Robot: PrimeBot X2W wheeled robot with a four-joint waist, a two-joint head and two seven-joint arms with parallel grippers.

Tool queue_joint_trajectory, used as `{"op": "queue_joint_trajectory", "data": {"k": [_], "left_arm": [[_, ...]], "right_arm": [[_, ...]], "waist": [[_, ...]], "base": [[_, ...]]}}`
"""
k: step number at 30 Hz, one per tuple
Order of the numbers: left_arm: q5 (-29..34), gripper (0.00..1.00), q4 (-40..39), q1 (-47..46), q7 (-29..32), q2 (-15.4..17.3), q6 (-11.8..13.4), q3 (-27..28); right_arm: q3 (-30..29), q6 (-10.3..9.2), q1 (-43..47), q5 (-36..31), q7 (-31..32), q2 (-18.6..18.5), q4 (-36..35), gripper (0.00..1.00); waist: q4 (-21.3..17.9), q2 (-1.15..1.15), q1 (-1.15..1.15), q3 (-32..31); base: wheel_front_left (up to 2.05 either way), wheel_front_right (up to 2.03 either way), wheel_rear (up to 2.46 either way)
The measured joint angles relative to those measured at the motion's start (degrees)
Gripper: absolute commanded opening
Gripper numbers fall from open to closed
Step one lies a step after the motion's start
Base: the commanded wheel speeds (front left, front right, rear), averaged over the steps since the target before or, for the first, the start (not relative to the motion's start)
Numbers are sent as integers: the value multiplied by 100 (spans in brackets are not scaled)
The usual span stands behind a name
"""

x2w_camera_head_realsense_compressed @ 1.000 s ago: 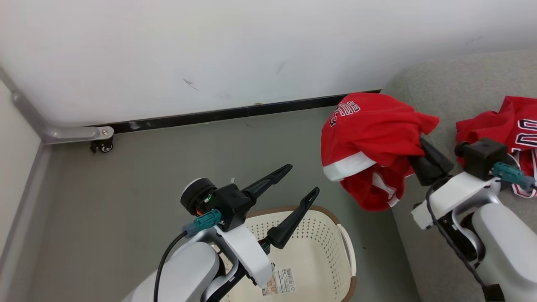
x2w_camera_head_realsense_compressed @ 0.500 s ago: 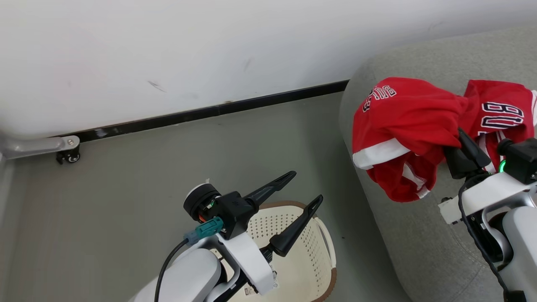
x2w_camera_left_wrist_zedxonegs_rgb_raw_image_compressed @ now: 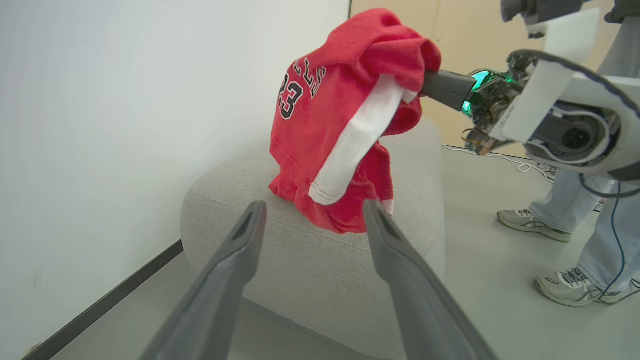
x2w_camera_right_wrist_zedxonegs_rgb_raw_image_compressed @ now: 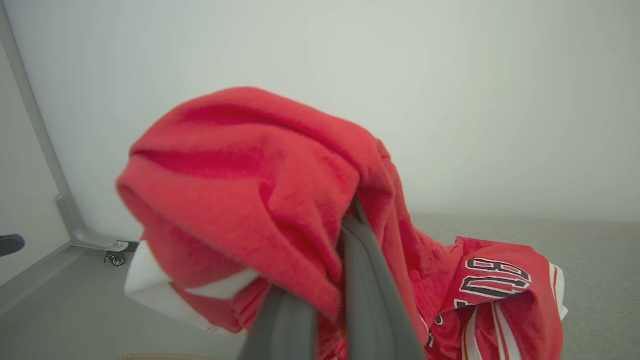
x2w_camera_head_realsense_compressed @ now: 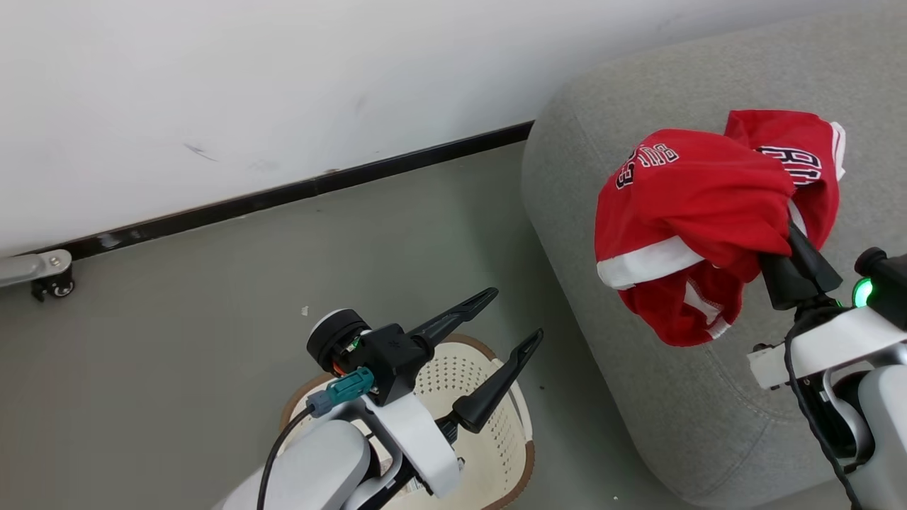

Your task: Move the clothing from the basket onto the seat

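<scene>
1. Fingers of the right gripper (x2w_camera_head_realsense_compressed: 793, 248) are pressed together on a bunched fold of a red garment (x2w_camera_head_realsense_compressed: 694, 205), with their tips buried in the cloth.
2. This garment hangs from the fingers above the seat (x2w_camera_head_realsense_compressed: 708, 404), over the seat's rounded corner nearest the wall (x2w_camera_head_realsense_compressed: 283, 85).
3. Its lowest folds come down close to the seat top in the left wrist view; whether they touch it, I cannot tell.
4. It shows a broad white band and black-and-white lettering with the number 23.
5. A second garment (x2w_camera_head_realsense_compressed: 801, 149), red with white stripes and matching lettering, lies on the seat top just behind the held one and is partly hidden by it.
6. The left gripper (x2w_camera_head_realsense_compressed: 515, 312) is off the seat, out past its side, with the fingers spread wide and nothing between them.
7. Below that gripper the basket (x2w_camera_head_realsense_compressed: 496, 439) stands on the floor (x2w_camera_head_realsense_compressed: 177, 319), near the seat's side but apart from it, with its perforated wall and brown rim showing.
8. A black baseboard (x2w_camera_head_realsense_compressed: 283, 191) runs along the foot of the wall and ends behind the seat.
9. A person's sneakers (x2w_camera_left_wrist_zedxonegs_rgb_raw_image_compressed: 532, 222) stand on the floor beyond the seat, on the side away from the wall.
</scene>
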Motion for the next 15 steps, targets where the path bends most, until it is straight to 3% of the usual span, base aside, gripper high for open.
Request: {"op": "queue_joint_trajectory", "data": {"k": [15], "left_arm": [[41, 100, -56, 7, 1, 152, 68, 42]], "right_arm": [[82, 0, 32, -45, 0, 25, -417, 0]], "waist": [[-429, 0, 0, 91]], "base": [[0, 0, 0]]}}
